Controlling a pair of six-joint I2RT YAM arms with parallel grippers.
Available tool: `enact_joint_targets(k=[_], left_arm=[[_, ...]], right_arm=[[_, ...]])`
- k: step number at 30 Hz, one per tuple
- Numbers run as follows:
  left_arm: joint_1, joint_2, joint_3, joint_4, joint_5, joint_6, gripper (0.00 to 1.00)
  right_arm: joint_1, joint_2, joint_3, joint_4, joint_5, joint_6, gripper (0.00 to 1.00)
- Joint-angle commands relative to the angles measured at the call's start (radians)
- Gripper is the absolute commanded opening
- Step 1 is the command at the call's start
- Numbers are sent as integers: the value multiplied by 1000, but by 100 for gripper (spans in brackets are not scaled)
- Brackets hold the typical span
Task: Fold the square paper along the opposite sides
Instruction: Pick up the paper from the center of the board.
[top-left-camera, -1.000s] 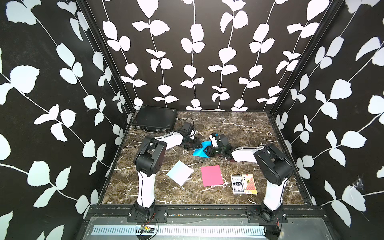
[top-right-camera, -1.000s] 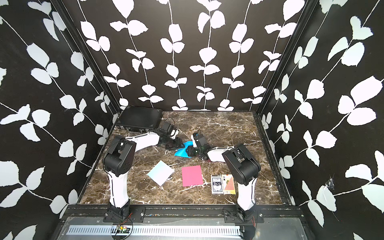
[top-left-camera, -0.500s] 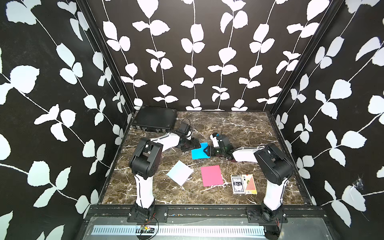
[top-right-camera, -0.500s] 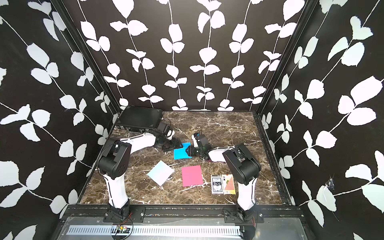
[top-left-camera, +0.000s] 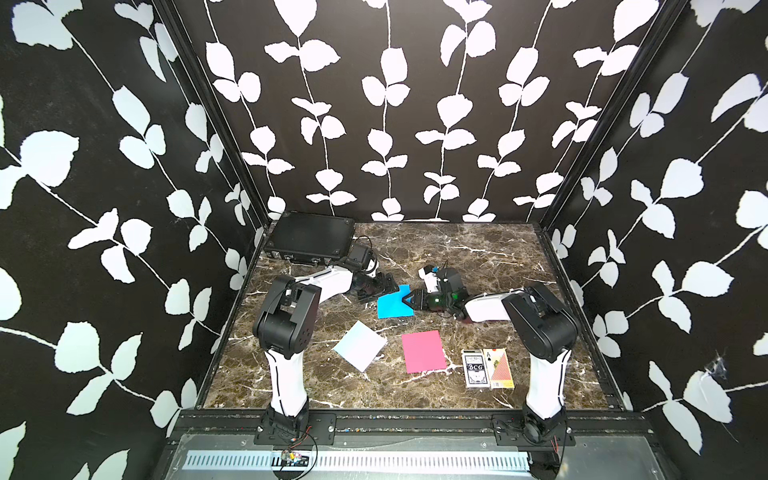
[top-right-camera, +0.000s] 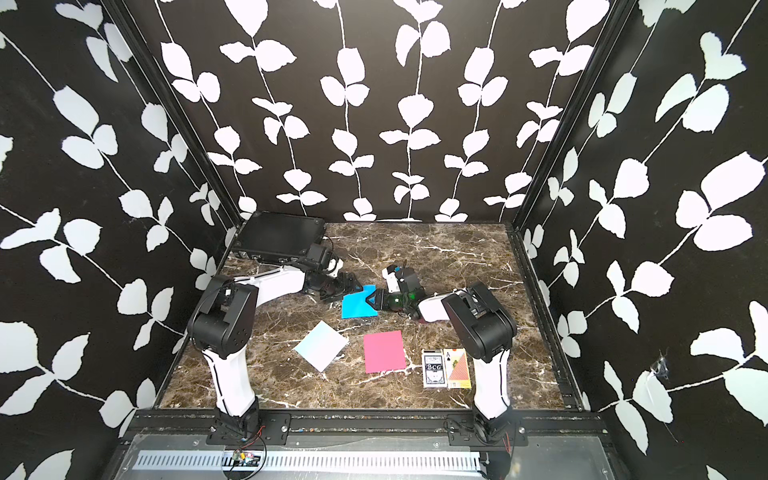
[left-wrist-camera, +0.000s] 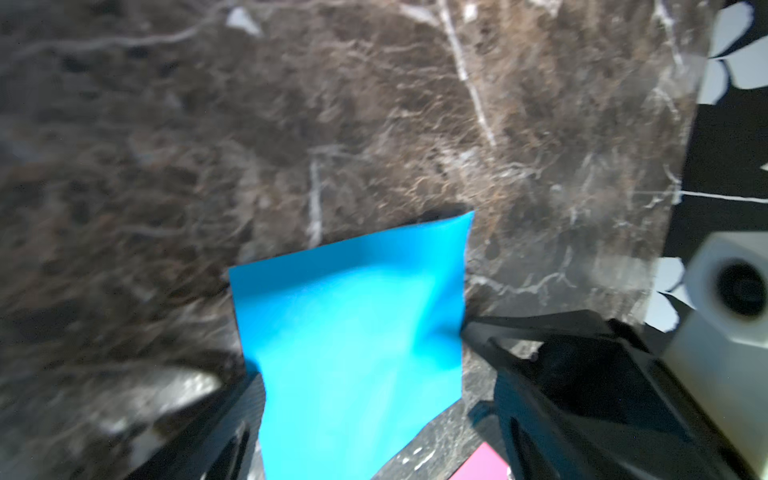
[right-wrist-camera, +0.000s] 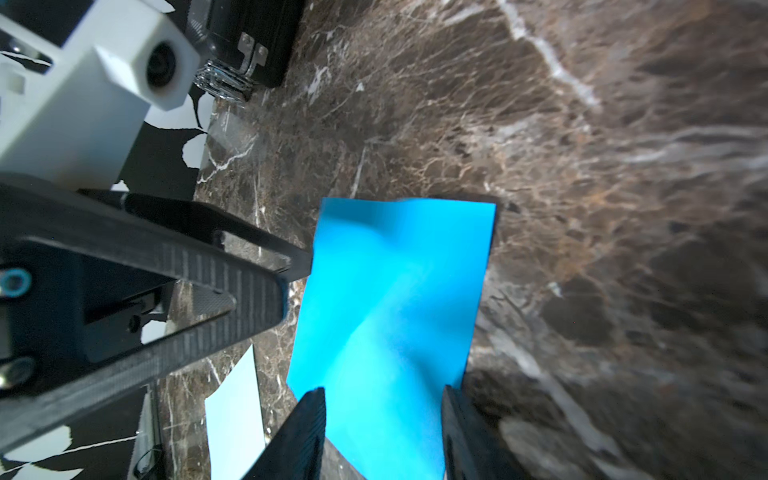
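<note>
Brown marble table (top-left-camera: 478, 257) with papers, cards and a case on it.
A black case (top-left-camera: 309, 239) lies in the far left corner. Near the middle is a blue paper (top-left-camera: 390, 305), not fully flat. Closer to the front lie a white paper (top-left-camera: 360, 345), turned at an angle, and a pink paper (top-left-camera: 423, 351) beside it, not touching. To the right of the pink one, two packs of cards (top-left-camera: 476, 368) lie side by side, touching.
</note>
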Motion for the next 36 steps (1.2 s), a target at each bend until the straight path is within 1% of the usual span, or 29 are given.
enact_joint_targets(k=[1, 8, 15, 18, 22, 28, 32, 36], left_arm=[[-3, 71, -55, -30, 13, -15, 93], [2, 77, -77, -22, 10, -10, 93], [3, 85, -103, -16, 13, 7, 73], [-1, 78, -120, -15, 13, 22, 68], [-5, 61, -153, 5, 23, 32, 65], [-5, 10, -221, 84, 64, 20, 75], [-6, -15, -258, 141, 99, 15, 84], [-4, -30, -305, 214, 133, -5, 88]], right_arm=[[5, 78, -29, -184, -3, 22, 49], [15, 101, -7, -172, -19, 19, 50], [15, 94, -11, -150, -23, 17, 50], [15, 91, -15, -135, -26, 20, 50], [13, 93, -11, -122, -30, 28, 50], [13, 96, -7, -111, -36, 35, 50], [11, 92, -14, -103, -40, 38, 50], [6, 83, -21, -98, -42, 42, 50]])
